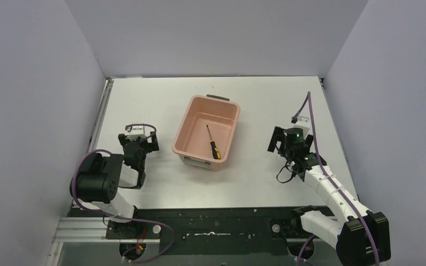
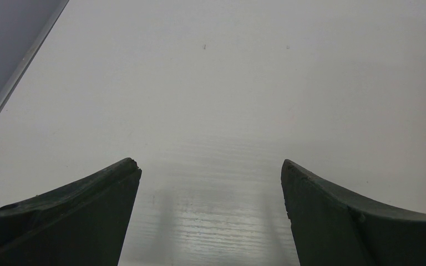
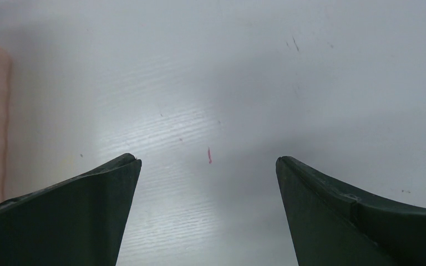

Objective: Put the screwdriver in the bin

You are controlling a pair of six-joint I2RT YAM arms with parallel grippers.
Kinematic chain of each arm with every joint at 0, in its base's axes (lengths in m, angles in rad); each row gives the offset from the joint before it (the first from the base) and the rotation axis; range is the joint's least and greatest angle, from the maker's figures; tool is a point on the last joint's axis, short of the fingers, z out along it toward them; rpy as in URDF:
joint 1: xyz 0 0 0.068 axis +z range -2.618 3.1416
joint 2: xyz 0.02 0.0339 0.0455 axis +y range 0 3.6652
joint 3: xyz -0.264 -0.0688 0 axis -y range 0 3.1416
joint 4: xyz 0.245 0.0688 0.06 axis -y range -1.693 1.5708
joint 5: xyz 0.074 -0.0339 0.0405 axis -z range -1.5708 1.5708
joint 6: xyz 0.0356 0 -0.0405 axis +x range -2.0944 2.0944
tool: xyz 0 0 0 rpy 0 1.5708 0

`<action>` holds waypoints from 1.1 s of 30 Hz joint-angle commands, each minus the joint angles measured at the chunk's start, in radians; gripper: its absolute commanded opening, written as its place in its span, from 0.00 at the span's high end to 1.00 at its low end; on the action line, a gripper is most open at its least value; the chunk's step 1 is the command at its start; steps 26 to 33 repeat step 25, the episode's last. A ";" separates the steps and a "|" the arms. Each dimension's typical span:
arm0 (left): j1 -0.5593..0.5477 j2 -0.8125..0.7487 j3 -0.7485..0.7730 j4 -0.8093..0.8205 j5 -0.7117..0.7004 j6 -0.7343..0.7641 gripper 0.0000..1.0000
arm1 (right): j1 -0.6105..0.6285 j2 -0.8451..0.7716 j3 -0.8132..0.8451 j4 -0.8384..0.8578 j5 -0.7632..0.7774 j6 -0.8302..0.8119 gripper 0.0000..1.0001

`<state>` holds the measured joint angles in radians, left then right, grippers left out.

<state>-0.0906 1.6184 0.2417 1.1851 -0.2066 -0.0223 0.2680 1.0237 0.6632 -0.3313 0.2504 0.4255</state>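
While both pairs of dark, wedge-shaped fingers [image 2: 77, 216] stand spread wide, neither holds or touches anything. The left gripper [image 2: 209, 164] and the right gripper [image 3: 208, 160] each hang over bare bench [image 1: 266, 100], pale grey and faintly grained. The small screwdriver [image 1: 213, 144], with a thin dark metal shaft and a black-and-yellow handle, lies flat on the floor of the rectangular salmon-pink plastic tub [image 1: 183, 133], handle toward the near end. The tub has rounded corners, a dark grey handle at its far end and another grey handle on the near one, and sits between the arms. A blurred pink strip at the right wrist view's left edge is probably its wall.
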 commanded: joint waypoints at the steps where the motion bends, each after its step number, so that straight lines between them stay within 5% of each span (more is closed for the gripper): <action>1: 0.003 -0.009 0.010 0.028 0.012 -0.002 0.03 | -0.013 -0.055 -0.111 0.206 -0.004 -0.031 0.00; 33: 0.004 -0.010 0.007 0.028 0.009 -0.002 0.03 | -0.021 -0.118 -0.214 0.299 0.010 -0.048 0.00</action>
